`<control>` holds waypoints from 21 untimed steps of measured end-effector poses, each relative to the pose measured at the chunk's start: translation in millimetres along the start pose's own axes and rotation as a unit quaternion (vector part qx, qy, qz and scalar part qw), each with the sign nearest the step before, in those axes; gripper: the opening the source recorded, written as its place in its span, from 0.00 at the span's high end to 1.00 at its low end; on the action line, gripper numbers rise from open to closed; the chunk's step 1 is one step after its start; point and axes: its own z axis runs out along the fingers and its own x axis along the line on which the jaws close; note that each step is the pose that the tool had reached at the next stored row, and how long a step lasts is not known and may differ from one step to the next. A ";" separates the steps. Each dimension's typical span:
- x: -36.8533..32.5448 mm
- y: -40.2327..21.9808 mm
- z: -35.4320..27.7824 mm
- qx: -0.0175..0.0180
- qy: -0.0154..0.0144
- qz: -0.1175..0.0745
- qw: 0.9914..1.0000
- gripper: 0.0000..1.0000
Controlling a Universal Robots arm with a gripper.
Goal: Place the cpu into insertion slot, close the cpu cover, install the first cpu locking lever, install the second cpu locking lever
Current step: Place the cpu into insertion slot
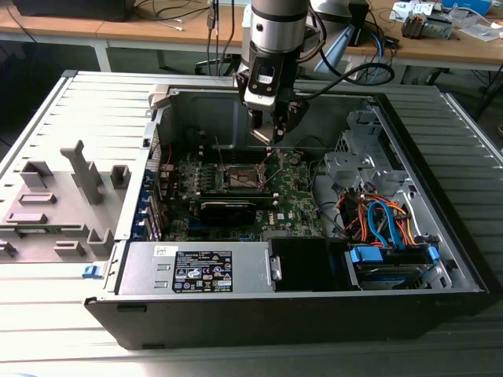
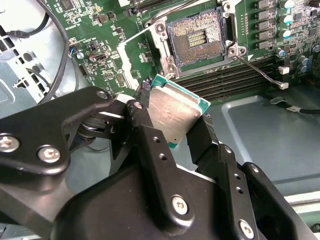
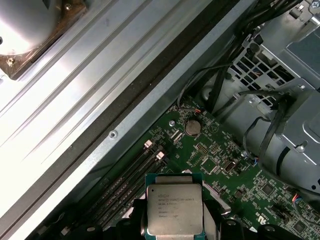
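the tool (image 2: 174, 120) clasps the cpu (image 2: 175, 106); the second wrist view shows the bare slot (image 2: 196, 39) beyond, the first wrist view its lettered top.

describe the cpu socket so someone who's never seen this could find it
Inside the open computer case, look at the green motherboard. Near its middle is the insertion slot: a square socket, silvery metal rim around a field of tiny contacts, unlike the long narrow black memory slots beside it.

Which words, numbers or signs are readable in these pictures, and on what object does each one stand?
cpu: lines of print on its metal top, too small to read.
power supply label: print and signs, too small to read.
Nothing can be quoted.
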 end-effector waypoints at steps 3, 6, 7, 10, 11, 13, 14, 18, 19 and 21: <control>0.0 0.0 0.1 0.000 0.000 0.001 1.000 0.45; 0.0 0.0 0.3 0.000 0.000 0.002 1.000 0.45; 0.0 0.0 0.3 0.000 0.000 0.002 1.000 0.45; 0.0 0.0 0.5 0.000 0.000 0.003 1.000 0.45; 0.0 0.0 0.5 0.000 0.000 0.003 1.000 0.45; 0.0 0.0 0.7 0.000 0.000 0.004 1.000 0.45; 0.0 -0.1 0.8 0.000 0.000 0.005 1.000 0.45; 0.0 -0.1 1.0 0.000 0.000 0.006 1.000 0.45; 0.0 -0.1 1.1 0.000 0.000 0.006 1.000 0.45; 0.0 -0.1 1.2 0.000 0.000 0.007 1.000 0.45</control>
